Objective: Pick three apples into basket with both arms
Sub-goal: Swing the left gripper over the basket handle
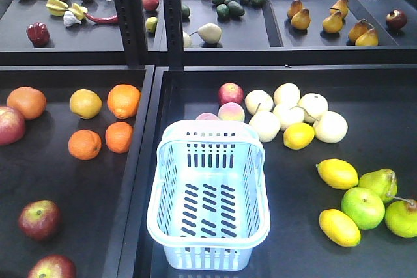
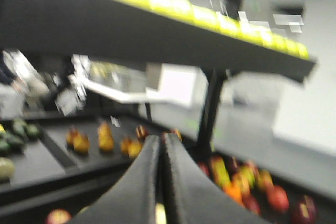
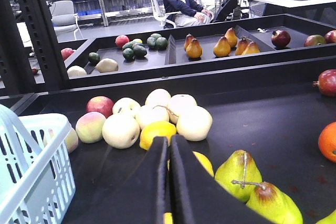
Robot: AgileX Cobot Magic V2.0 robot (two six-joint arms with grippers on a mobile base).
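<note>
Start of task, nothing collected yet.
The pale-blue slotted plastic basket (image 1: pixel 207 255) stands empty in the middle; three round deep-red apples (image 1: pixel 39 219) lie left of it, all unpicked. Left tool (image 2: pixel 161 139) and right tool (image 3: pixel 169 140) are both pressed together, holding nothing.

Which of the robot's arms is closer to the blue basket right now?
Right, probably. The right gripper sits low, with the basket close on its left. The left gripper faces a raised shelf, with no basket in its blurred view.
</note>
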